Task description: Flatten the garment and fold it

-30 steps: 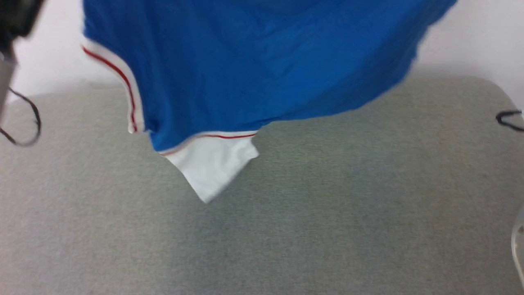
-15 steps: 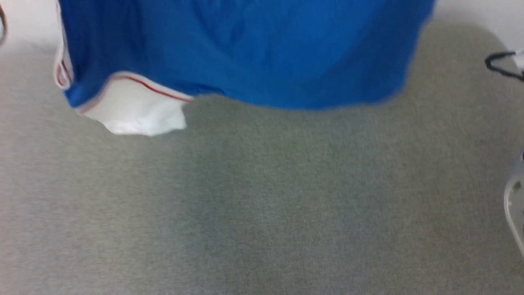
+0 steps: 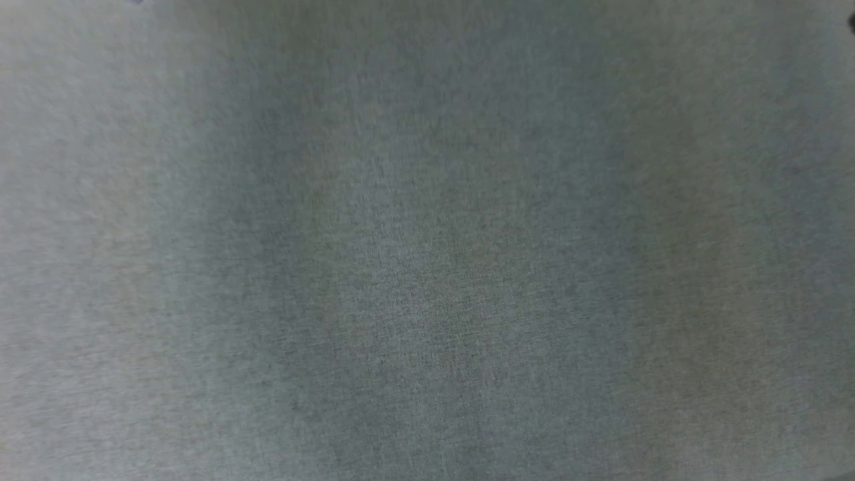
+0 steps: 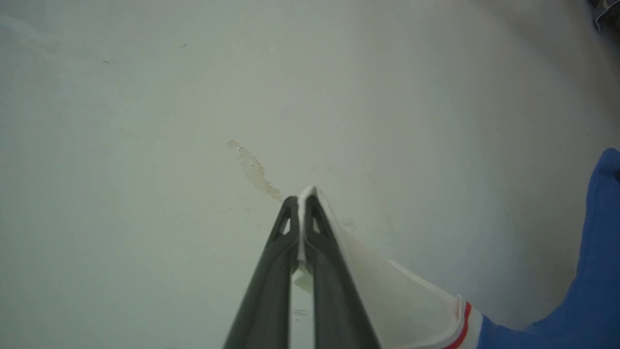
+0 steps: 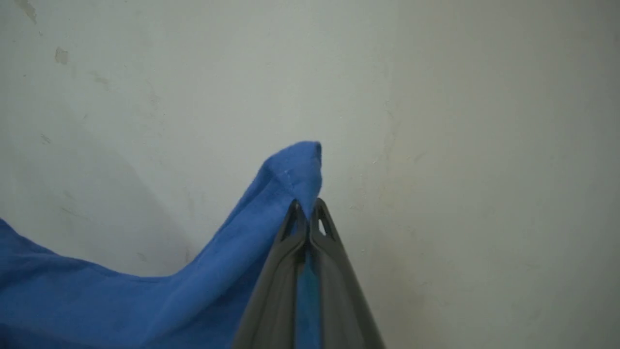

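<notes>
The garment, a royal-blue jersey with white sleeves and red-and-white trim, hangs in the air between my two grippers. In the left wrist view my left gripper (image 4: 301,202) is shut on the edge of a white sleeve (image 4: 387,295), whose striped trim runs into blue cloth (image 4: 593,286) at the right. In the right wrist view my right gripper (image 5: 307,207) is shut on a blue corner of the garment (image 5: 290,179), and the cloth sags away to the lower left. Both wrist views face a pale wall.
The head view looks straight down at the grey fabric-covered table (image 3: 427,267). The pale wall (image 4: 193,97) ahead of the left gripper has a patch of peeling paint (image 4: 253,169). The wall (image 5: 460,145) also stands ahead of the right gripper.
The head view has swung downward: the blue garment, the wall and the table's far edge slid up out of it, leaving grey table surface.
</notes>
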`<state>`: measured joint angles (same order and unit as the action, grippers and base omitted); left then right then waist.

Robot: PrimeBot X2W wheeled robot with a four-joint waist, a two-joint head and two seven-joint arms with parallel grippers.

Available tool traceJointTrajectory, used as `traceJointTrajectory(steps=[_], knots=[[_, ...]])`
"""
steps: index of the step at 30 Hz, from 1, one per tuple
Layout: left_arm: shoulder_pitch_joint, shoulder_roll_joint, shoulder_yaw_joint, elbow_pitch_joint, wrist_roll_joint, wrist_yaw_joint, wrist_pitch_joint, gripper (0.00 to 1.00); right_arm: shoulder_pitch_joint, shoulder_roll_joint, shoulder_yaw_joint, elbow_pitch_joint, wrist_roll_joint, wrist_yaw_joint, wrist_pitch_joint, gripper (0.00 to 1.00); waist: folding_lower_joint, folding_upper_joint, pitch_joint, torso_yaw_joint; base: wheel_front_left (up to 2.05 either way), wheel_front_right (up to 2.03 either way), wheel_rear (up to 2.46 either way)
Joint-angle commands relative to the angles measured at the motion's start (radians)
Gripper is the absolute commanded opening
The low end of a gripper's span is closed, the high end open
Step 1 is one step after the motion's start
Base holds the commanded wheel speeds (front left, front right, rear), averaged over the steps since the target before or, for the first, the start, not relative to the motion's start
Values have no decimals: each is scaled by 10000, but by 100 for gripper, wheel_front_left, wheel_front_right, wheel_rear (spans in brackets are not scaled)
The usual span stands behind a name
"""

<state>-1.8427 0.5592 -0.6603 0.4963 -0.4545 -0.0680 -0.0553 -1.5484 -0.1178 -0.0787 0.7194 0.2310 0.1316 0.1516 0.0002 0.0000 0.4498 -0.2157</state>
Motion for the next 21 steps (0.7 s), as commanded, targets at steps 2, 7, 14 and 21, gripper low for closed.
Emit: traceJointTrajectory(steps=[2,7,14,21], knots=[[281,20,-136,-51,-151,-178,-112,0,44,-192,155,46,152,-9,-291,0,-2,0,1281,-68,0,0,0],[926,111,-478,-554,-306,-401,-619,0,319,-797,962,-184,685,-9,-795,0,-2,0,2268,248,0,0,0],[2544,570,-992,-2164,-824,-483,-808,0,1501,-1883,2562,-1685,2549,-9,-686,0,-2,0,2389,803,0,0,0],[5242,1513,-957,-5349,-2099,509,160,0,4901,-3572,3084,-4861,4453,-9,99,0,-2,0,1690,1151,0,0,0]])
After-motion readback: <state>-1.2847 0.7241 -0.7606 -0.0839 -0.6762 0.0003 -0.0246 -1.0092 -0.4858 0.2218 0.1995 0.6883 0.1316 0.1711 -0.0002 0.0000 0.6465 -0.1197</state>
